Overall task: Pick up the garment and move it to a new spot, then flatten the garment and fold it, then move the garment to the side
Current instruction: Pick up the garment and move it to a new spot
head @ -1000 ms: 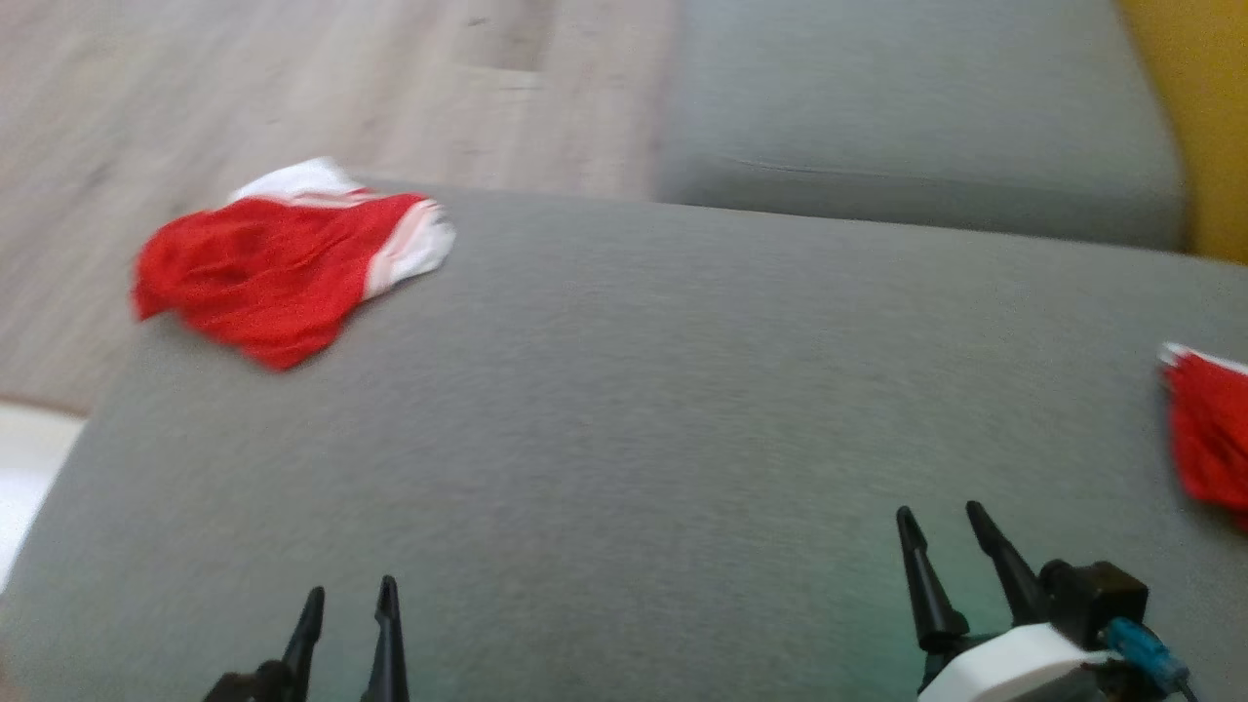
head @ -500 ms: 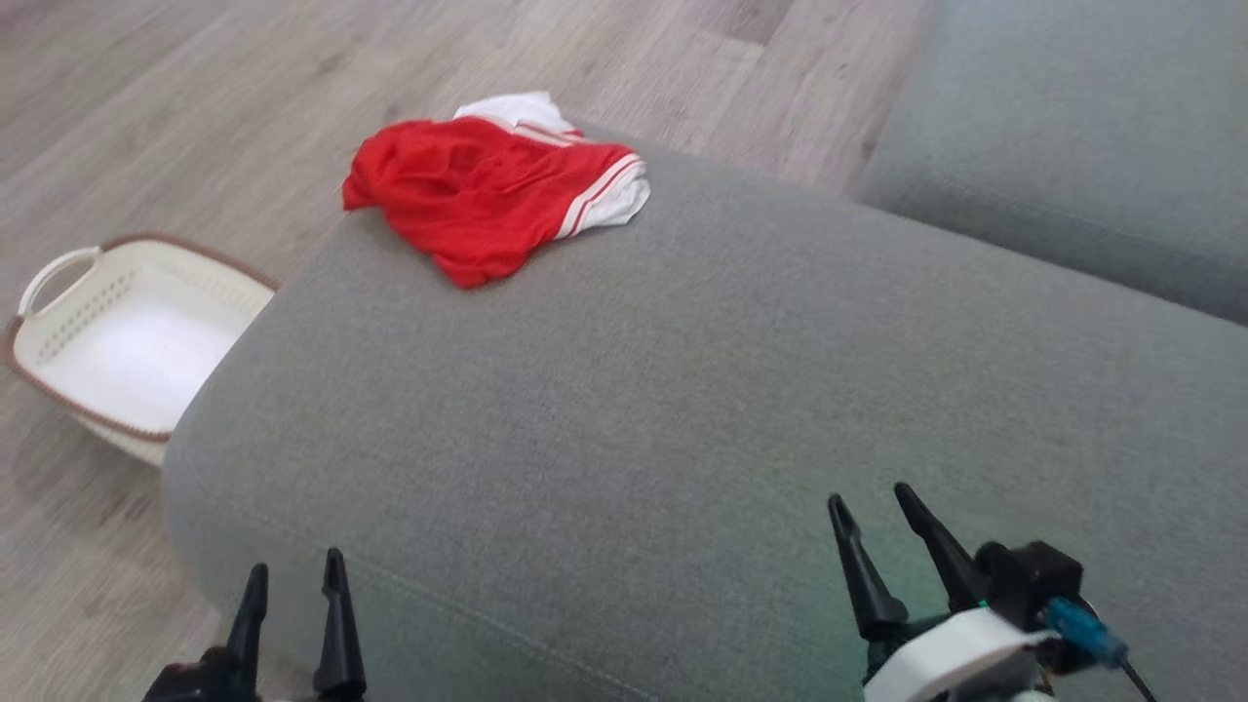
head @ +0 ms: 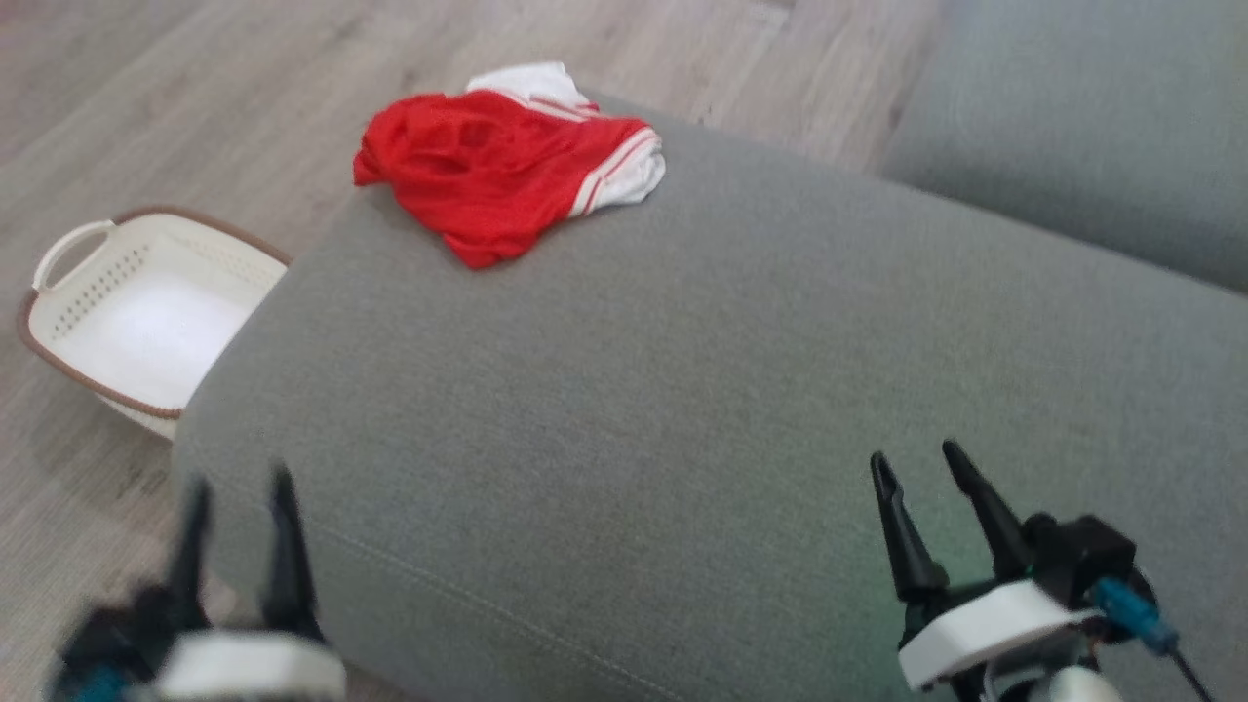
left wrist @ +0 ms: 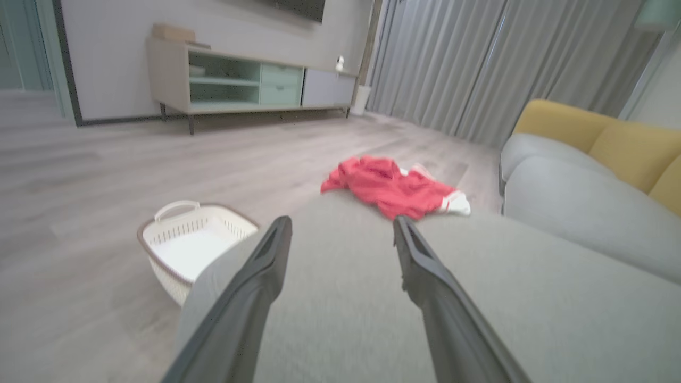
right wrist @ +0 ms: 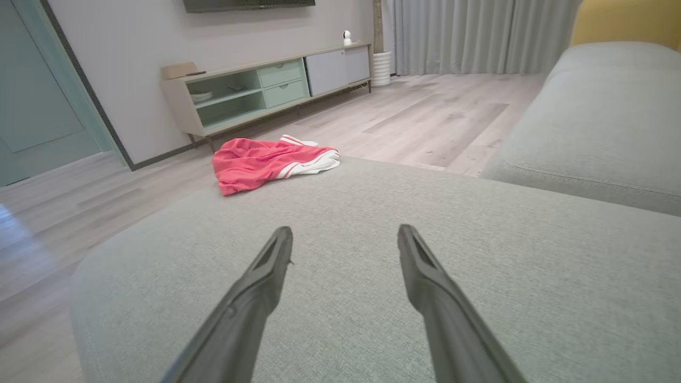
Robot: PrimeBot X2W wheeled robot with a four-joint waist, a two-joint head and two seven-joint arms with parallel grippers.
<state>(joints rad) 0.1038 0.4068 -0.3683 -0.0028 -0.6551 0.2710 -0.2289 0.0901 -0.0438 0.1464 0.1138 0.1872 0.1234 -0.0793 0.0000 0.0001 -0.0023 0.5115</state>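
At the left edge of the head view a white basket (head: pixel 97 288) sits on the wooden floor (head: pixel 195 88), partly hidden behind the grey sofa cushion (head: pixel 634 390). The left claw (head: pixel 239 480), blurred at the lower left, hangs released and empty over the cushion's near corner. The red and white garment (head: pixel 497 180) lies crumpled at upper centre on the cushion's far edge, well apart from both claws, up and right of the left one. At the lower right the right claw (head: pixel 916 453) stands released, holding nothing, the garment far up and left of it. A second grey cushion (head: pixel 1072 127) occupies the upper right corner.
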